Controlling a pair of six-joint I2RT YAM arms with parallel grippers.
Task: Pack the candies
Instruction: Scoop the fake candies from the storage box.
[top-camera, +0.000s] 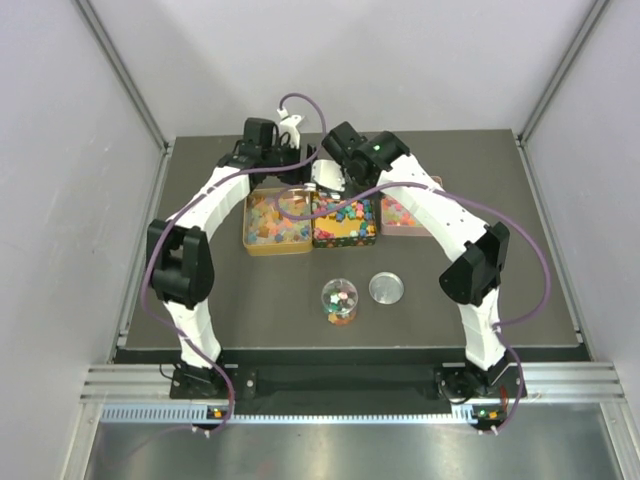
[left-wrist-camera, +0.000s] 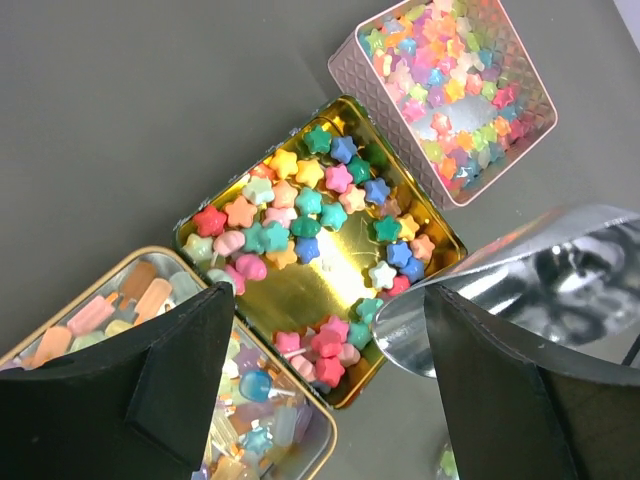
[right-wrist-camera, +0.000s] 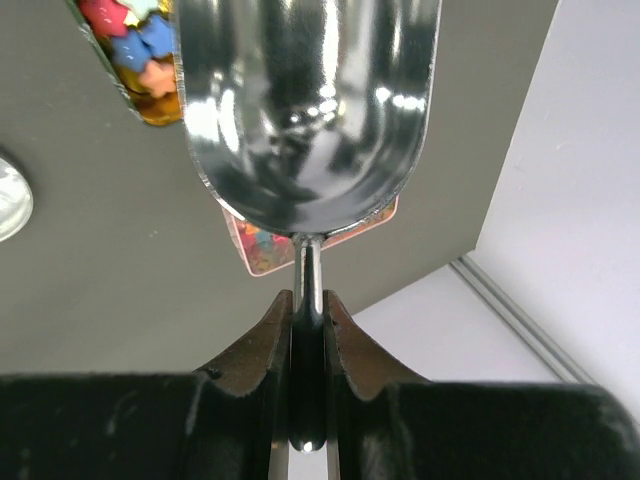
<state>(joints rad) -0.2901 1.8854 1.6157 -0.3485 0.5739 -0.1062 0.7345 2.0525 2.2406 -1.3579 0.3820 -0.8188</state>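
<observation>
Our right claw (right-wrist-camera: 308, 300) is pinched tight on the thin handle of the steel scoop (right-wrist-camera: 305, 100), whose bowl shows bare and bright, so we judge the step in hand to be passing the scoop to our left claw; our left claw (left-wrist-camera: 328, 300) hangs wide apart over the tins with nothing in it. The candies (left-wrist-camera: 300, 210) we are after are the little stars in the gold tin (left-wrist-camera: 290, 300), crowded toward its twelve o'clock half with bare gold floor showing nearer six; more lie in the pink tin (left-wrist-camera: 390, 130) at one o'clock and the pastel tin (top-camera: 278, 249) at seven, and some already sit in the clear jar (top-camera: 340, 300) nearer our bases, its silver lid (top-camera: 386, 288) just beside it at three o'clock on the desk (top-camera: 250, 310). From the left wrist view the scoop lip sits at four o'clock of the gold tin, over its rim; we would tip the lip down onto the bare floor and push toward the crowded end, low and slow, so the stars ride in rather than skip over the wall; the tin looks light and may slide, so the freed right claw could brace its wall; level the bowl before lifting, since the narrow grip invites it to roll.
</observation>
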